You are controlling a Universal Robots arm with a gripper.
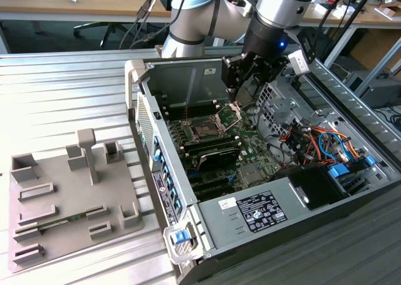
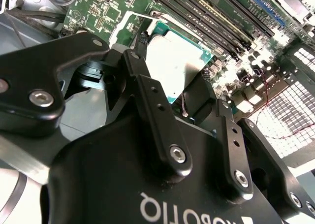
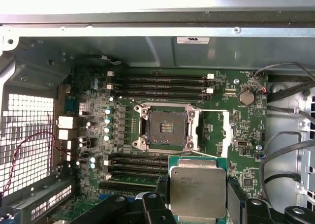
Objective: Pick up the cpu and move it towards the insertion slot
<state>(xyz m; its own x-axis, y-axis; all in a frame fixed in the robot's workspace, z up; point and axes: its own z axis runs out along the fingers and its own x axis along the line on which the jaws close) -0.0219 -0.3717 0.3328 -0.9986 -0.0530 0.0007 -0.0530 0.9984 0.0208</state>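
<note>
Exterior view: the arm reaches down into an open computer case lying on its side on a ribbed metal table. The gripper hangs just above the green board, near the back wall of the case. The socket — a square with a dark centre and a silver frame — lies on the board toward the exterior view's left of the gripper, with its metal bracket tilted up beside it.

In the first wrist view the chip, pale and silvery on top with a green rim, sits clamped between the black fingers. It is up off the board, held flat, apart from the socket. The socket is uncovered, and long black memory slots run along two of its sides.

In the second wrist view the fingers grip the chip at its edges, the board passing beneath it.

A grey plastic tray with raised blocks rests on the table outside the case, well apart from the gripper — toward the exterior view's left.
</note>
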